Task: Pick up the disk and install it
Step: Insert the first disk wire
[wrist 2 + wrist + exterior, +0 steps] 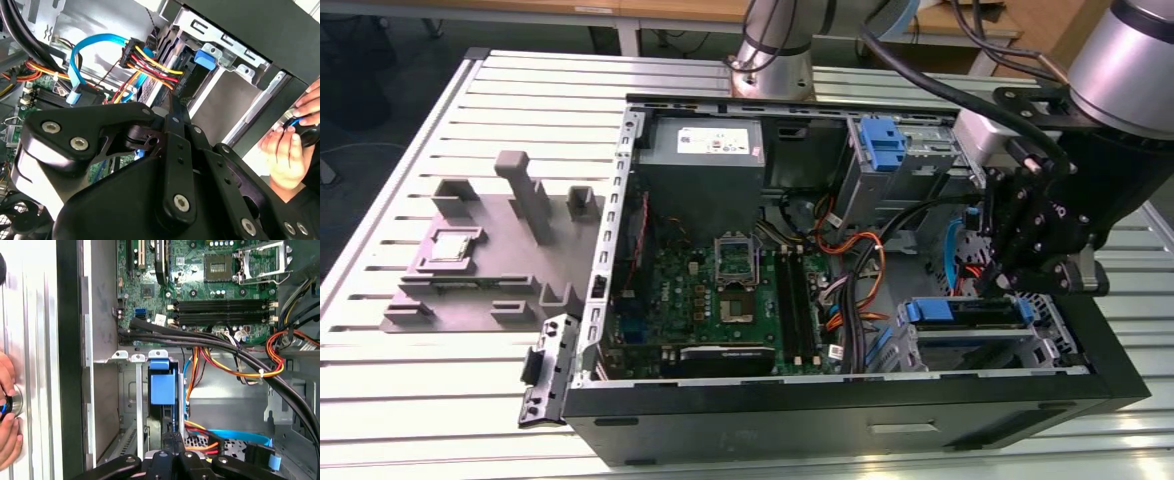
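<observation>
The disk, dark with a blue carrier bracket, sits in the drive bay at the near corner of the open computer case, on the exterior view's right. In the first wrist view the disk stands edge-on in the bay with its blue tab toward the motherboard. My gripper hangs straight over that bay. Its black fingers are pressed together at the disk's edge, as both wrist views show. I cannot tell whether they touch it.
Orange, yellow and blue cables run close beside the bay. A second blue bracket sits in the upper bay by the grey power supply. A person's hand holds a small object outside the case wall. A grey fixture lies beside the case.
</observation>
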Controlling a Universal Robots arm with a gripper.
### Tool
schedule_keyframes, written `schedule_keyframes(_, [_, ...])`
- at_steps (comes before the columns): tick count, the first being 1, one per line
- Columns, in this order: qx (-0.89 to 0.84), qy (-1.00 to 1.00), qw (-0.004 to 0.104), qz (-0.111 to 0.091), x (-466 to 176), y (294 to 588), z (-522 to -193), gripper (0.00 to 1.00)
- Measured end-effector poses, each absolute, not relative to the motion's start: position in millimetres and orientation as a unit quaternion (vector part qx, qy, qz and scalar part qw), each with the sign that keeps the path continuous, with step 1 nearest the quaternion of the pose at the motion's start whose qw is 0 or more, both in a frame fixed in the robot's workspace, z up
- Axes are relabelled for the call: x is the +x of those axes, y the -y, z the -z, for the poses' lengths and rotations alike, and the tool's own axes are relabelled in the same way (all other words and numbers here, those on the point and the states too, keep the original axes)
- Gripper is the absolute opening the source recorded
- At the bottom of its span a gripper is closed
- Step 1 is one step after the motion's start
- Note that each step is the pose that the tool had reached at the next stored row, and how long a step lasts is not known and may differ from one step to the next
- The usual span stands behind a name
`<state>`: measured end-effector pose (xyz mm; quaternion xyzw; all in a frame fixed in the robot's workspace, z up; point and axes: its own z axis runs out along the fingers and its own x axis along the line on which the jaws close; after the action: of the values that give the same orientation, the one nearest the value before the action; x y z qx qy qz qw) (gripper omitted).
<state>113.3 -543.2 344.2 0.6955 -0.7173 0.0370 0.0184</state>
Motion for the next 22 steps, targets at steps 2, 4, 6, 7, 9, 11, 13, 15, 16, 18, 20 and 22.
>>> schedule_keyframes(2, [0.696, 0.717, 0.018, -0.037, 113.3, 543.2, -344.2, 0.11])
schedule_keyframes(4, [0.696, 0.717, 0.019, -0.037, 113.2, 543.1, -345.0, 0.11])
schedule_keyframes(6, [0.695, 0.717, 0.018, -0.037, 112.7, 543.1, -348.7, 0.11])
schedule_keyframes(7, [0.695, 0.717, 0.018, -0.037, 112.7, 543.1, -351.1, 0.11])
schedule_keyframes(9, [0.696, 0.717, 0.018, -0.037, 112.6, 543.1, -355.9, 0.11])
schedule_keyframes(11, [0.696, 0.717, 0.018, -0.037, 112.5, 543.1, -361.2, 0.11])
schedule_keyframes(13, [0.695, 0.717, 0.018, -0.037, 112.4, 543.1, -366.1, 0.11])
schedule_keyframes(15, [0.695, 0.717, 0.018, -0.037, 112.4, 543.0, -368.8, 0.11])
schedule_keyframes(16, [0.695, 0.717, 0.018, -0.037, 112.3, 542.8, -369.7, 0.11])
schedule_keyframes(18, [0.695, 0.717, 0.018, -0.037, 112.0, 542.1, -369.9, 0.11])
schedule_keyframes(20, [0.695, 0.717, 0.018, -0.037, 111.6, 542.0, -369.9, 0.11])
schedule_keyframes(22, [0.695, 0.717, 0.018, -0.037, 111.3, 542.0, -369.9, 0.11])
